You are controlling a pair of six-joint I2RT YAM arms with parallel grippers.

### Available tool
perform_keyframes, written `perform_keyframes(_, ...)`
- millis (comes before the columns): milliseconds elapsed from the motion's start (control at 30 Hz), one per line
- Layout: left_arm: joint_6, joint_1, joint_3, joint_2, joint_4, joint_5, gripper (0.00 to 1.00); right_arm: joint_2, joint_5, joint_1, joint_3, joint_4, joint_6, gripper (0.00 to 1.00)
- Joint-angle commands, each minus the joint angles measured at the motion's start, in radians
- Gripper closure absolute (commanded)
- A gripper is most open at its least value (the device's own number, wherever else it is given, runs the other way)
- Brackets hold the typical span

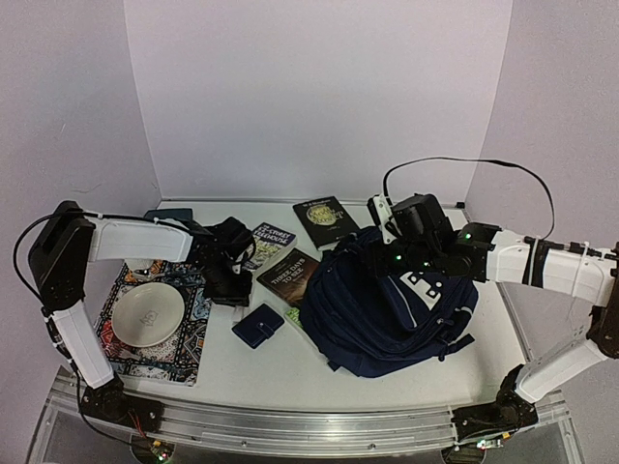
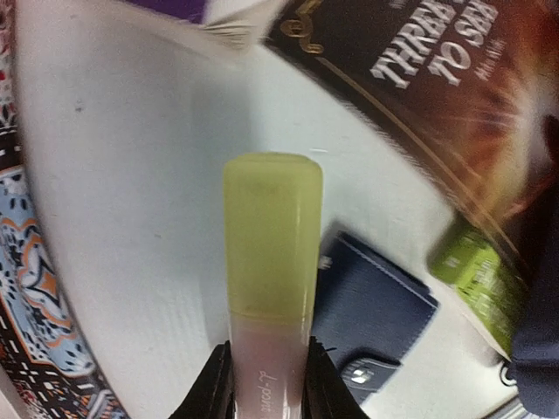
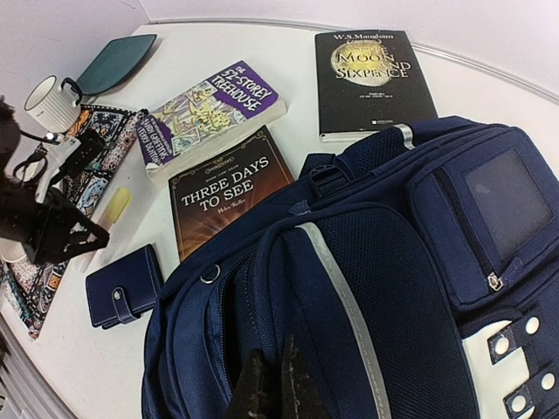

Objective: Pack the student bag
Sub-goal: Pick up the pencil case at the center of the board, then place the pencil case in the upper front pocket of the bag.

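Bag (image 1: 387, 309) lies slumped directly under right hand (image 3: 272, 384), whose jaws are closed at its top seam. Soft, bulky, likely floppy: grip the zipper edge or handle. Left hand (image 2: 269, 371), well aside, clamps a tube (image 2: 271, 236).

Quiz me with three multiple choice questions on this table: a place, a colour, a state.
1. Where is the navy wallet? A between the patterned mat and the student bag; B on a chair; C on the floor.
2. Cap colour of the tube in the left gripper? A red; B yellow-green; C black.
3. The Three Days to See book is: A open; B upright; C shut, lying flat.
Answers: A, it lies in the gap between them; B, clear in the left wrist view; C, front cover faces up.
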State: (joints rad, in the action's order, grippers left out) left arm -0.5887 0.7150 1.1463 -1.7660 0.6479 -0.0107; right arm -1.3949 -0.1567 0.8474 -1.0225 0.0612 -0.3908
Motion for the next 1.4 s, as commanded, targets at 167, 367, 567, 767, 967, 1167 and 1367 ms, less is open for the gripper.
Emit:
perform_keyframes(167, 0.009, 0.103, 0.141, 0.096, -0.092, -0.277, 0.95, 0.028, 0.023, 0.005, -0.016, 0.052, -0.025, 1.00)
perform_keyframes(367, 0.000, 0.159, 0.247, 0.039, -0.194, -0.458, 0.95, 0.028, 0.032, 0.004, -0.016, 0.055, -0.033, 1.00)
perform_keyframes(567, 0.001, 0.204, 0.369, -0.064, -0.225, -0.544, 0.95, 0.032, 0.049, 0.005, -0.016, 0.060, -0.039, 1.00)
perform_keyframes(767, -0.014, 0.225, 0.446, -0.175, -0.235, -0.598, 0.96, 0.031, 0.059, 0.004, -0.012, 0.076, -0.044, 1.00)
perform_keyframes(967, -0.050, 0.225, 0.509, -0.258, -0.235, -0.573, 0.96, 0.027, 0.073, 0.005, -0.014, 0.083, -0.048, 1.00)
perform_keyframes(1167, -0.156, 0.226, 0.537, -0.283, -0.326, -0.467, 0.95, 0.023, 0.087, 0.004, -0.013, 0.091, -0.054, 1.00)
perform_keyframes(1367, -0.324, 0.225, 0.458, -0.268, -0.544, -0.389, 0.86, 0.025, 0.098, 0.005, -0.002, 0.104, -0.067, 1.00)
